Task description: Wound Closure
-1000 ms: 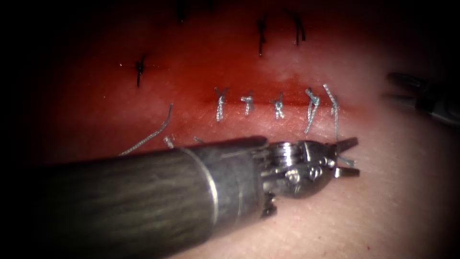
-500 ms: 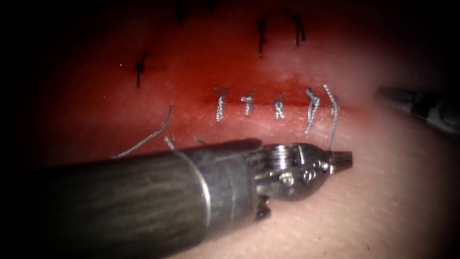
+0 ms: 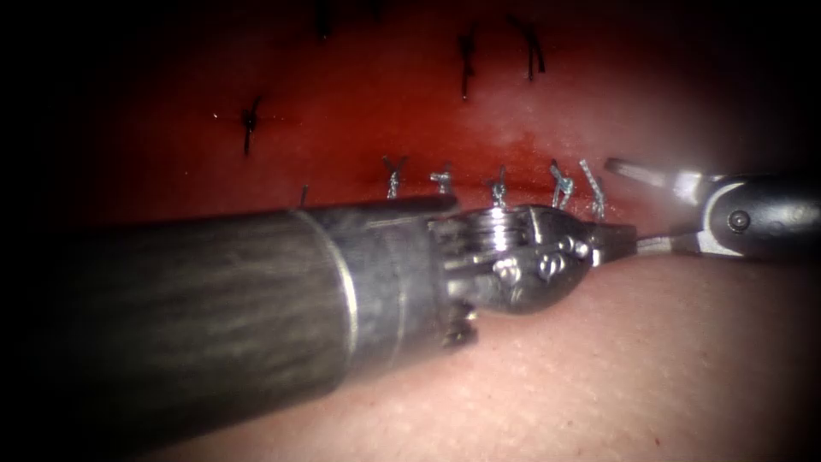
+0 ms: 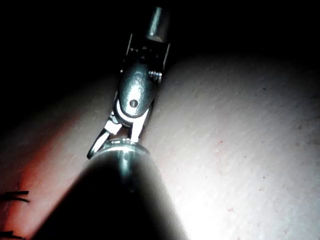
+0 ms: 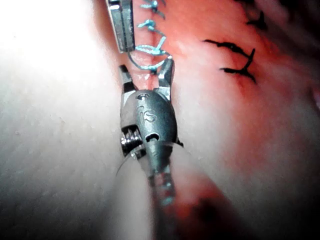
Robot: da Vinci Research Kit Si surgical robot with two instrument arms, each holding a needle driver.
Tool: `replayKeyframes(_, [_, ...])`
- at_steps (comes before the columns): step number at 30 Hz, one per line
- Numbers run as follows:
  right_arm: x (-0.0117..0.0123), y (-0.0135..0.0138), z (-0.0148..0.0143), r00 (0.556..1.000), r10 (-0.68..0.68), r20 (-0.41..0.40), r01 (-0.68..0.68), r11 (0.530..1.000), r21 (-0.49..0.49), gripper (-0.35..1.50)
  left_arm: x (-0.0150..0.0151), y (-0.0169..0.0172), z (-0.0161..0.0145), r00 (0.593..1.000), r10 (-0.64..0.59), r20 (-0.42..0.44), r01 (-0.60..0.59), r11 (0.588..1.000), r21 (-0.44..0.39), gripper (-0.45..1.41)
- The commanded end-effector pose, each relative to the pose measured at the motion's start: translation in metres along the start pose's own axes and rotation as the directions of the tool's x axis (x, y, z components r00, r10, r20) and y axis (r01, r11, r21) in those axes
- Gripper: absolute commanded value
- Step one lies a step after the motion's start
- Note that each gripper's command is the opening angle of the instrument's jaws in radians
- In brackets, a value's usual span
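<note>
Here the left tool (image 3: 617, 241) has its fingers closed on the thread (image 3: 595, 198) of the rightmost stitch along the cut (image 3: 479, 184), and the right tool (image 3: 650, 210) has its fingers wide around it, so a careless nip could sever the knot (image 5: 150, 50).

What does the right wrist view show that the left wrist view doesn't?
Right wrist view: the left hand, its jaws shut on the thread that runs from one of the pale stitches along the cut. That thread crosses between the open jaws of the right hand. Left wrist view: the left arm's shaft up close, and a broad stretch of bare tissue. Both: the right hand, open and holding nothing, over the tissue.
</note>
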Motion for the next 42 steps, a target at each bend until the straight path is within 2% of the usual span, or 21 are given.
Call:
replayKeyframes(1, [0.0001, -0.0005, 0.0018, 1.000, -0.002, -0.018, 0.002, 1.000, -0.010, 1.29, 0.0004, -0.0001, 0.0004, 1.000, 0.008, -0.002, -0.008, 1.000, 0.000, -0.45])
replayKeyframes(8, [0.0006, -0.0011, 0.0029, 0.995, -0.010, -0.097, 0.005, 0.998, -0.055, 1.29, 0.0015, 0.0007, -0.0001, 0.999, 0.039, -0.005, -0.039, 0.999, 0.004, -0.45])
replayKeyframes(16, [0.0011, -0.0023, 0.0038, 0.986, -0.025, -0.164, 0.018, 0.999, -0.043, 1.29, 0.0016, 0.0006, 0.0000, 0.999, 0.044, -0.007, -0.044, 0.999, 0.004, -0.45])
replayKeyframes(27, [0.0020, -0.0025, 0.0056, 0.983, -0.024, -0.182, 0.014, 0.998, -0.056, 1.29, 0.0015, 0.0007, 0.0002, 0.999, 0.046, -0.006, -0.046, 0.999, 0.005, -0.45])
replayKeyframes(36, [0.0018, -0.0023, 0.0062, 0.982, -0.025, -0.186, 0.014, 0.998, -0.062, 1.23, 0.0017, 0.0012, 0.0000, 0.999, 0.049, -0.011, -0.049, 0.999, 0.002, -0.45])
replayKeyframes(38, [0.0016, -0.0023, 0.0062, 0.982, -0.038, -0.186, 0.027, 0.998, -0.064, 1.09, 0.0017, 0.0012, 0.0000, 0.999, 0.049, -0.011, -0.049, 0.999, 0.002, -0.45])
replayKeyframes(39, [0.0016, -0.0023, 0.0061, 0.982, -0.039, -0.186, 0.027, 0.998, -0.063, 0.94, 0.0017, 0.0012, 0.0000, 0.999, 0.050, -0.011, -0.050, 0.999, 0.002, -0.45])
replayKeyframes(41, [0.0015, -0.0025, 0.0059, 0.982, -0.063, -0.180, 0.054, 0.997, -0.058, 0.04, 0.0017, 0.0013, 0.0000, 0.999, 0.050, -0.011, -0.050, 0.999, 0.002, -0.45])
replayKeyframes(42, [0.0015, -0.0026, 0.0058, 0.983, -0.074, -0.171, 0.067, 0.997, -0.048, -0.35, 0.0017, 0.0014, 0.0000, 0.999, 0.051, -0.011, -0.051, 0.999, 0.002, -0.45])
